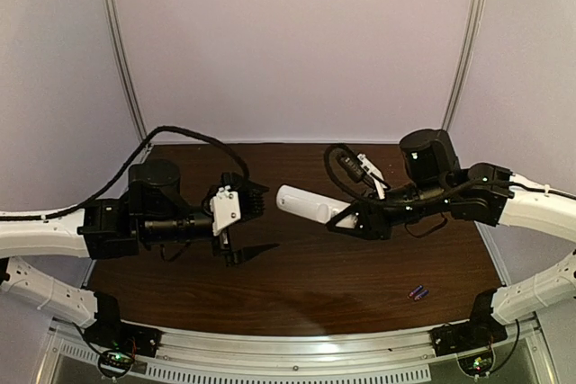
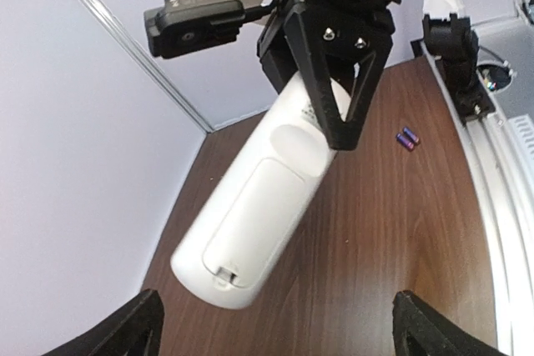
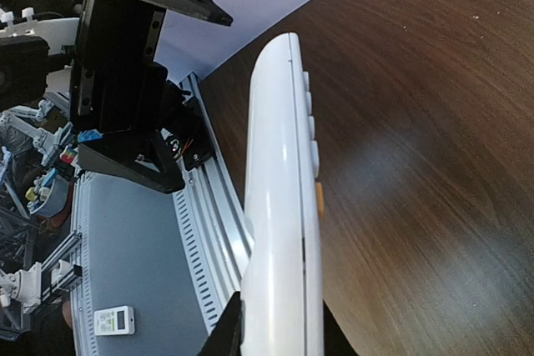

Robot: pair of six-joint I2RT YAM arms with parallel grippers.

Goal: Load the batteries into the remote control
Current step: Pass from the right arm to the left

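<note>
A dark brown wood-grain surface [image 1: 297,285] lies under the left fingers [image 1: 256,249] and the right fingers [image 1: 360,224], with a soft sheen of light on it. Pale lilac walls [image 1: 288,42] close it in behind them and on both sides, and a thin metal strip [image 1: 121,51] rises at each back corner. On the near side of the fingers runs an aluminium rail [image 1: 297,346], and a grey floor [image 3: 125,239] shows past it.

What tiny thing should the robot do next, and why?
Probably ease the open left jaws around the remote control's free end to take hold of it: the right jaws hold the remote control aloft, cover still closed, and the batteries lie on the table.
</note>
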